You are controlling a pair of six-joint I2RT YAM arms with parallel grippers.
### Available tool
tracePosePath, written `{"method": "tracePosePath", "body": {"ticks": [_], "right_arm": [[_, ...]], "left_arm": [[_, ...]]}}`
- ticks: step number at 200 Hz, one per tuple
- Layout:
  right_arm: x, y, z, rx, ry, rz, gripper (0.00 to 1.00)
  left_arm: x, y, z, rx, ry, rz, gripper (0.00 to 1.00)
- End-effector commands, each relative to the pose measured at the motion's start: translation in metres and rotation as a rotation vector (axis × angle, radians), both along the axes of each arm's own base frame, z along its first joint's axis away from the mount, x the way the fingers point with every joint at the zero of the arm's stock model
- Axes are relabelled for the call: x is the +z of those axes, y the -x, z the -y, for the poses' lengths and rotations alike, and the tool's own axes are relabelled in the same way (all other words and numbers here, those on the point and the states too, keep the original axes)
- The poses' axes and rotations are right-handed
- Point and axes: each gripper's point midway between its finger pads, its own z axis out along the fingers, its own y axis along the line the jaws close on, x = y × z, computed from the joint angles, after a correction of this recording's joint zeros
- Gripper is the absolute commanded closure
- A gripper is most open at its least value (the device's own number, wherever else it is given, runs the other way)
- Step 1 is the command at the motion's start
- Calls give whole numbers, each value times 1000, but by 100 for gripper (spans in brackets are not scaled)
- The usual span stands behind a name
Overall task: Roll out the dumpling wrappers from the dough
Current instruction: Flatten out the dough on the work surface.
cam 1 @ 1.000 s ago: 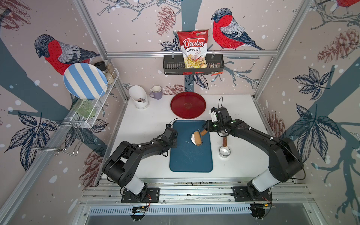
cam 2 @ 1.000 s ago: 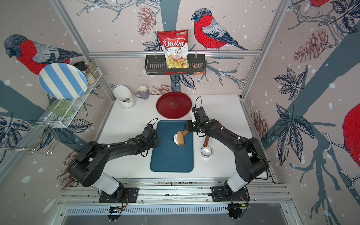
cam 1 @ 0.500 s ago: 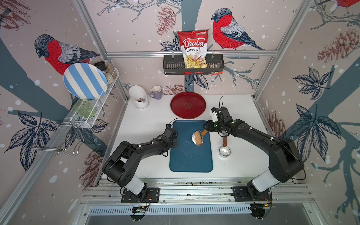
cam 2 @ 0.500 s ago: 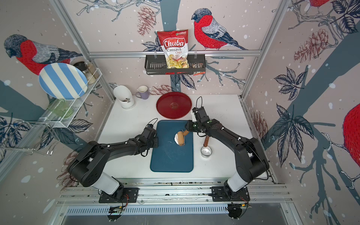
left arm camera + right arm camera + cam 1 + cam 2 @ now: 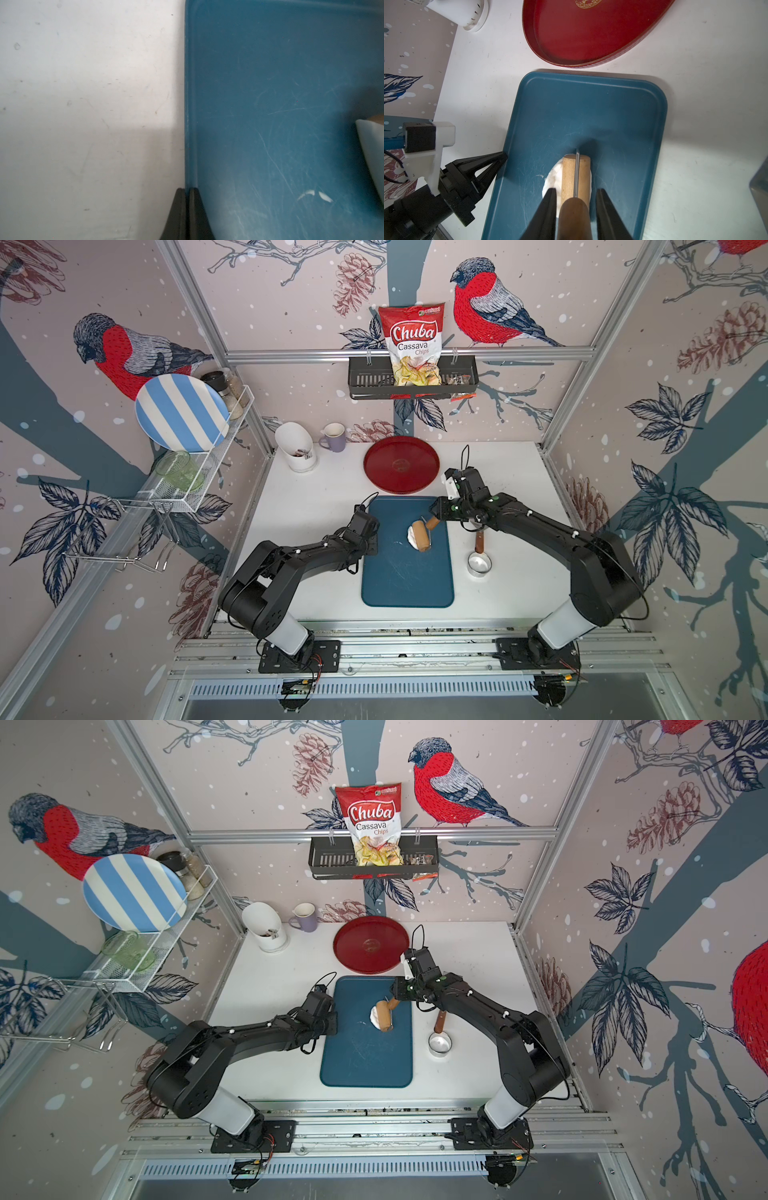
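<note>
Right jaws grip roller on dough; left jaws closed at blue board edge.

The rolling pin between the fingers of the right pincer is wood. Its roller is pale and matt, and its handle is darker and a bit shiny. A thin grey metal bar runs over the roller. The fingers are black matt plastic, like those of the left pincer. Under the roller, the dough is white, soft and matt. The board below both pincers is blue matt plastic with thin scratches. Past the right pincer's tips, the red tray is smooth and glossy. The table beside the left pincer is white and smooth, with little marks.
</note>
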Motion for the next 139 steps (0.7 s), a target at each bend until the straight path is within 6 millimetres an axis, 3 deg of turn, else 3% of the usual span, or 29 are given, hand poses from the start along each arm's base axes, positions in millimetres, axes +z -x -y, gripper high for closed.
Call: {"method": "tracePosePath", "body": {"ticks": [1,139], "right_arm": [[-58,52,36,24,231,-232,100],[-65,62,7,73,224,-258,100]], "left_arm": [[-6,4,-13,24,-53,-25,100],[-8,5,-10,15,-41,-29,100]]}}
